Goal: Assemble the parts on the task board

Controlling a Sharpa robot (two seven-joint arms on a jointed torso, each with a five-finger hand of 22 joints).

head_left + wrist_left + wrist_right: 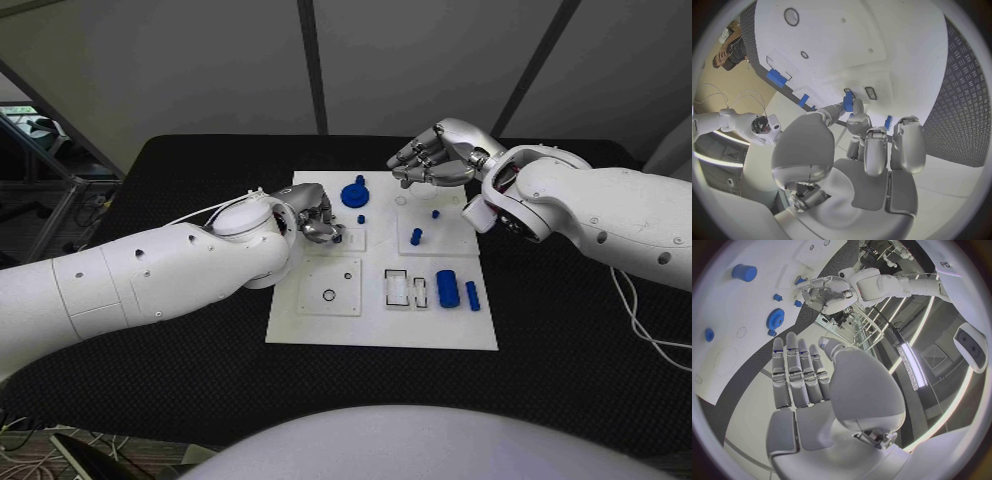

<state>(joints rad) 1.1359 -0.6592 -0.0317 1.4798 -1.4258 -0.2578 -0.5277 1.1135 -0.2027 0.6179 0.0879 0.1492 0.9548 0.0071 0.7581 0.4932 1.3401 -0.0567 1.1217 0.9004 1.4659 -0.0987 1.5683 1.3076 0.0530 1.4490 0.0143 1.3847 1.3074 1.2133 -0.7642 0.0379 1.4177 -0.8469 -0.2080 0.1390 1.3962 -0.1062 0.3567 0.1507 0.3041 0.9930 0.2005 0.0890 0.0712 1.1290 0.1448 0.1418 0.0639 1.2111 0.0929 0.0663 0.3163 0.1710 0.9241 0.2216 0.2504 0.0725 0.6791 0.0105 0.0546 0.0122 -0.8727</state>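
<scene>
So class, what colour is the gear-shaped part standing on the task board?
Blue. The gear shows best in the right wrist view, against the white task board.

The board (382,330) lies mid-table (173,380). On it, a gear (355,195) sits at 12 o'clock, a peg (417,236) near centre, a cylinder (447,288) and a bar (472,296) at 4 o'clock.

My white task board (378,335) lies flat mid-counter; blue parts stand on it: a gear (355,195), a cylinder (447,288), a peg (417,236).
</scene>
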